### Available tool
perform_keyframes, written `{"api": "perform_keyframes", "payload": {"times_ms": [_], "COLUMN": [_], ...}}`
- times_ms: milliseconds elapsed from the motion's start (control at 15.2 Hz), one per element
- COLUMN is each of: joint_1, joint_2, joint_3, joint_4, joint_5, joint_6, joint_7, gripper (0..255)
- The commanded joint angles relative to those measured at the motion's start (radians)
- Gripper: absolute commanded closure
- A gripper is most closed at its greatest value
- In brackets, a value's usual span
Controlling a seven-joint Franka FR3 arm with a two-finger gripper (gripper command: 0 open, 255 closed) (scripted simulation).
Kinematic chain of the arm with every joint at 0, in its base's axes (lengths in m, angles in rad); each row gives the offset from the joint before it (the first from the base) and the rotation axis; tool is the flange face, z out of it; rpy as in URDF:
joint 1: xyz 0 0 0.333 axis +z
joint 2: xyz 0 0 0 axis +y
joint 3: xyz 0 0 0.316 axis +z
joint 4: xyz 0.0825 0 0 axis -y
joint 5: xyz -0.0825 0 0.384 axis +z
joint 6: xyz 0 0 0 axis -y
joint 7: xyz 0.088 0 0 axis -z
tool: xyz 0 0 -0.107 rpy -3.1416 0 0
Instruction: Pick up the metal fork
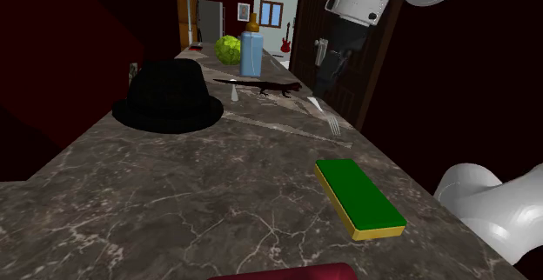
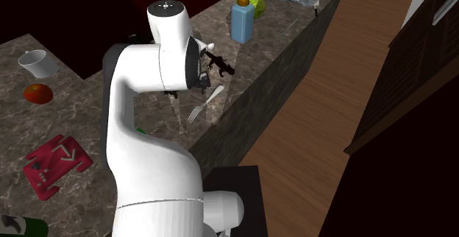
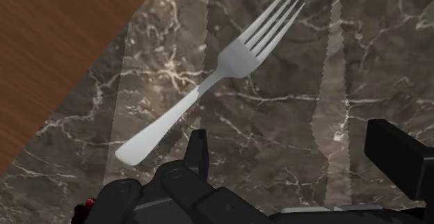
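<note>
The silver fork lies flat on the dark marble desk, close to the desk's edge. Past that edge is a brown wood floor. The black fingers hang over the desk and stand wide apart. They hold nothing. The fork is not between them. Its handle end lies near one finger, and its prongs point away from the hand.

In the shoulder view the fork lies by the desk's right edge, and the white arm reaches over it from above. Farther up the desk are a dark toy lizard, a blue bottle with an orange top and a round green thing. A black hat sits to the left of the fork. A green block with a yellow rim lies nearer the camera, well apart from the fork.

In the second exterior view, another part of the desk has a white cup, a round red fruit and a red board.
</note>
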Motion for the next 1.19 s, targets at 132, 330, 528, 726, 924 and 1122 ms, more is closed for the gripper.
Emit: {"api": "perform_keyframes", "payload": {"times_ms": [132,330,528,726,924,1122], "joint_1": [-0.11,-0.272,-0.296,-0.294,-0.292,-0.292], "joint_2": [0.047,0.1,0.1,0.092,0.086,0.088], "joint_3": [0.059,0.138,0.151,0.153,0.155,0.155], "joint_4": [0.017,0.041,0.013,-0.033,-0.072,-0.07], "joint_5": [-0.012,-0.032,-0.032,-0.029,-0.027,-0.027], "joint_6": [0.013,-0.002,0.017,0.055,0.088,0.088], "joint_7": [0.247,0.614,0.67,0.672,0.673,0.673], "gripper": [0,0,0,0,0,255]}}
